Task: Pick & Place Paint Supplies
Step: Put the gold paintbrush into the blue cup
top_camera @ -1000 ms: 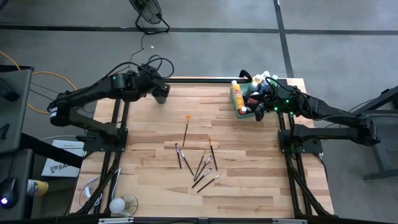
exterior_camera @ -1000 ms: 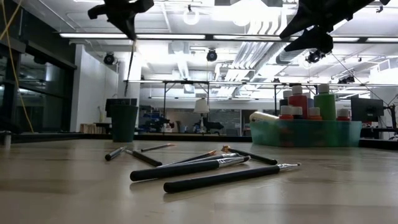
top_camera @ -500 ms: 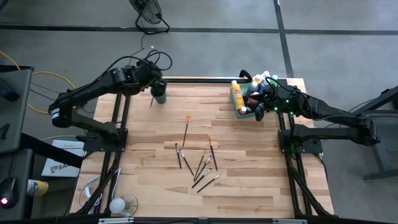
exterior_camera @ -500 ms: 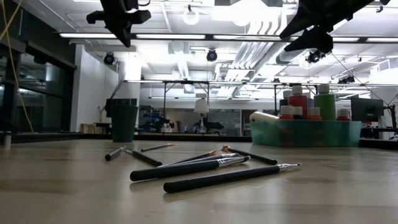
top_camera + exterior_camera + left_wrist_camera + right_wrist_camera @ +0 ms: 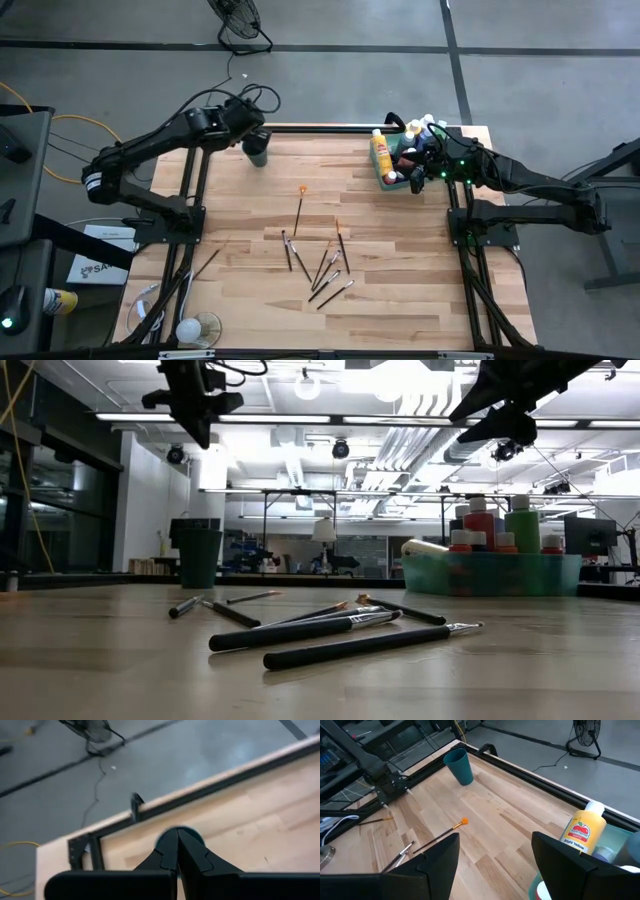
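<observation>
My left gripper (image 5: 176,832) has its jaws pressed shut and empty, above the dark round cup (image 5: 257,146) at eleven o'clock on the pale wood-plank counter (image 5: 400,300). My right gripper (image 5: 495,851) has its jaws spread wide, holding nothing, over the translucent green tray (image 5: 490,573) of capped paint bottles (image 5: 478,517) at one o'clock. Thin dark-handled paintbrushes (image 5: 330,268) lie scattered mid-counter; one brush (image 5: 207,264) lies at the counter's nine o'clock edge.
</observation>
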{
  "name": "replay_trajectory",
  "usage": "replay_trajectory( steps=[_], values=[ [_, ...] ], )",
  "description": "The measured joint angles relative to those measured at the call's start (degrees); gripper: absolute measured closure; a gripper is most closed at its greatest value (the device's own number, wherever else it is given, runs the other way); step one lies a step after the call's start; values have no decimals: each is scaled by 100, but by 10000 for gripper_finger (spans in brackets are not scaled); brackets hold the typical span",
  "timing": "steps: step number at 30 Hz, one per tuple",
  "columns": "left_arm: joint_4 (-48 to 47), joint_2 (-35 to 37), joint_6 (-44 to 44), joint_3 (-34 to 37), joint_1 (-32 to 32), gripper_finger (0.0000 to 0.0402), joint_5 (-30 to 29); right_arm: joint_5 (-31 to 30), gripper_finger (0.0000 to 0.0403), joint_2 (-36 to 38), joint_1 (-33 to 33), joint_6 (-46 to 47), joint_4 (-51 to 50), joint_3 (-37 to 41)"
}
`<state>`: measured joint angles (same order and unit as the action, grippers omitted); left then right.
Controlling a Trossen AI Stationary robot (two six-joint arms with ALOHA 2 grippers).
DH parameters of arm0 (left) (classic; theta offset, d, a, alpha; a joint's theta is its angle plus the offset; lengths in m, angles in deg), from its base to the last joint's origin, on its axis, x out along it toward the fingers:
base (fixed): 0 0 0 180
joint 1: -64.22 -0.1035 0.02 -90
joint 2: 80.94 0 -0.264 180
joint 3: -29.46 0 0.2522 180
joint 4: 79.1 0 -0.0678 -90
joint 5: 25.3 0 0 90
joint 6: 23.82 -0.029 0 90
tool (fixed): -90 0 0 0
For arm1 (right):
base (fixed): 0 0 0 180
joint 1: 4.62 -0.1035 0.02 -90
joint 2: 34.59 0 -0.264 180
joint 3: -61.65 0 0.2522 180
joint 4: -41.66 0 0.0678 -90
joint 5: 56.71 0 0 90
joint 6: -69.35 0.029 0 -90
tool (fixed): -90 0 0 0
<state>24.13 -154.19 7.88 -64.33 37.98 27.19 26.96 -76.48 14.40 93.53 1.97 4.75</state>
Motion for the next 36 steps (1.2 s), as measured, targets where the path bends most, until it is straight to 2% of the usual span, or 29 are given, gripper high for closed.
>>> replay_trajectory(
  steps=[9,12,18,22,25,30,36],
  values=[
    [-812,13,-42,0,2,399,1713,48,160,-1,-2,22,0,0],
    [-1317,12,-41,0,113,382,2155,58,160,-1,0,22,0,0],
    [-2191,11,203,0,655,289,2591,219,160,0,0,2,-18,0],
    [-2490,-31,1042,0,969,224,3117,355,160,-1,0,-15,-45,0],
    [-2589,-39,1610,14,1169,197,3419,480,160,0,-2,-40,-44,0],
    [-2524,-41,2142,425,1581,192,3731,660,160,0,0,-46,-44,0],
    [-2396,-39,2726,1322,2228,199,3764,829,160,0,-2,-48,-46,0]
  ],
)
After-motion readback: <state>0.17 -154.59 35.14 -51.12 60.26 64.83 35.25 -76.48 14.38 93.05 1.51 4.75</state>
